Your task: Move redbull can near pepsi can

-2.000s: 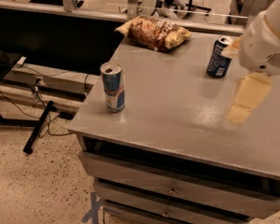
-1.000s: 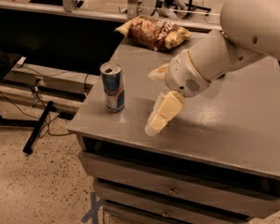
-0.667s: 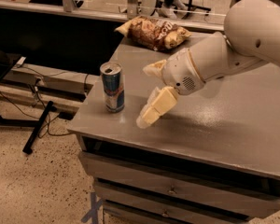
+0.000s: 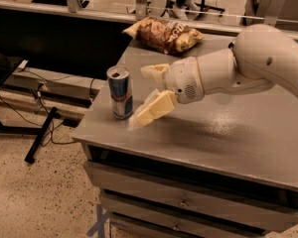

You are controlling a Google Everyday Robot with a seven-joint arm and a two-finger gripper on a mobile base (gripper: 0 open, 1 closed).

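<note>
Grey counter [image 4: 228, 133] with drawers below and a chip bag [image 4: 164, 33] at its back. The redbull can [image 4: 120, 93] stands upright near the front left edge. The robot's hand [image 4: 140, 95] is just right of it, spread open and empty. No pepsi can is visible. It should centre both fingers around the can before closing.

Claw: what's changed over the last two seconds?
The claw swept left across the table, from its right side to just beside the slim can, open, holding nothing. The slim can and the chip bag have not moved. The arm now hides the dark blue can.
</note>
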